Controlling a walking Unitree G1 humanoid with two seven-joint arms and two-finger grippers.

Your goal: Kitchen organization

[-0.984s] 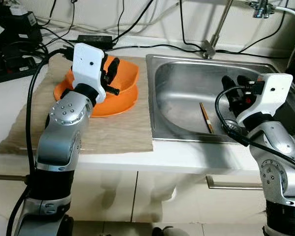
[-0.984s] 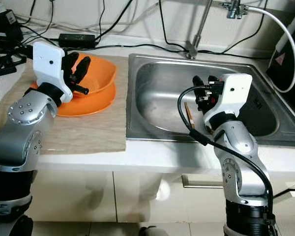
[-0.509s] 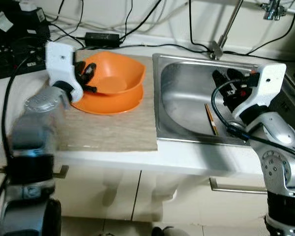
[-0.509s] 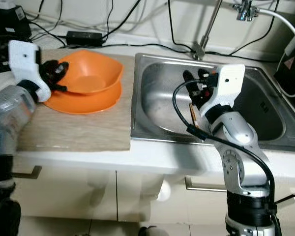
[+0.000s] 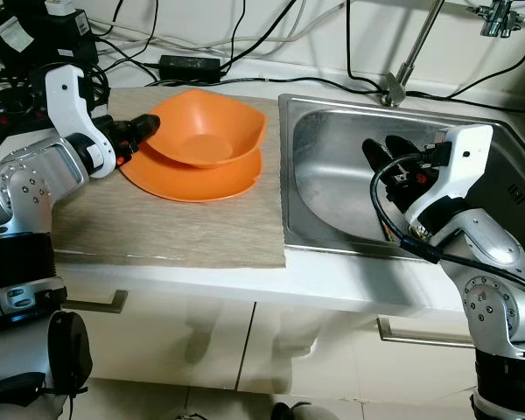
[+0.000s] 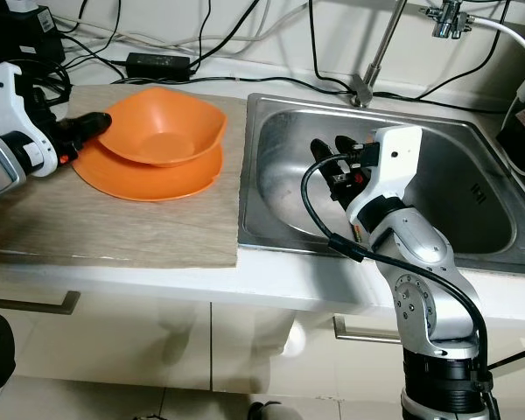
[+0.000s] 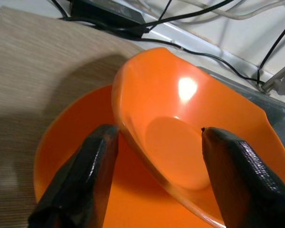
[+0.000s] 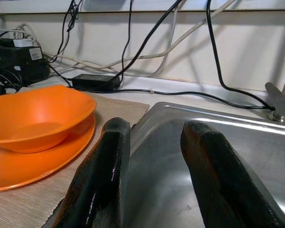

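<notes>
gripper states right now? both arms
Left gripper: open, fingers straddling the orange bowl's rim, not clamped.
Right gripper: open, empty, over the sink.

Bowl (image 5: 206,134) on plate (image 5: 197,179), left of sink (image 5: 499,157)

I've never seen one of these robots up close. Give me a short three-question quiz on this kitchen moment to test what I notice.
1. True or false: the orange bowl sits on the orange plate.
2. Which gripper is over the sink? A) left B) right
3. Fill in: the left gripper has its fingers on either side of the bowl's ____.

Key: 1 true. 2 B, the right gripper. 3 rim.
</notes>
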